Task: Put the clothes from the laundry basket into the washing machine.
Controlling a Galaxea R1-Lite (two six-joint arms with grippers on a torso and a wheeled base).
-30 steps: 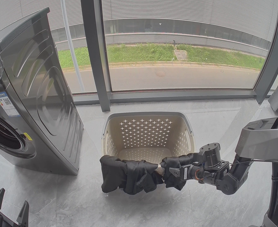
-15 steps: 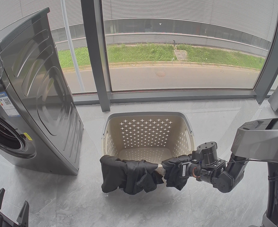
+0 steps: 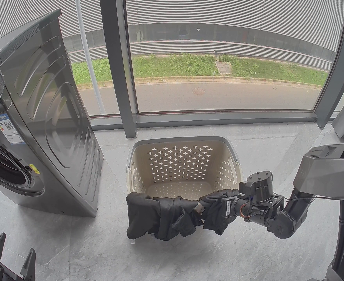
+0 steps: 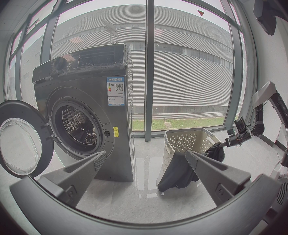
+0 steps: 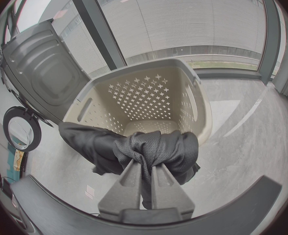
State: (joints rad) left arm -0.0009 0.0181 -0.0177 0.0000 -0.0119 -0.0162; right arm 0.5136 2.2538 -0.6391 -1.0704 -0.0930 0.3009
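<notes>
We've got right gripper (image 5: 146, 164) pinching black mesh garment (image 5: 170, 147) over cream star-perforated basket (image 5: 144, 92); left gripper (image 4: 144, 154) jaws spread.

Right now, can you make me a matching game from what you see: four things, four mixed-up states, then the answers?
1 washer door
2 black garment
3 right gripper
4 left gripper

A fingers apart, holding nothing
B draped over the basket rim
C swung wide open
D shut on the garment

Pairs: 1-C, 2-B, 3-D, 4-A
</notes>
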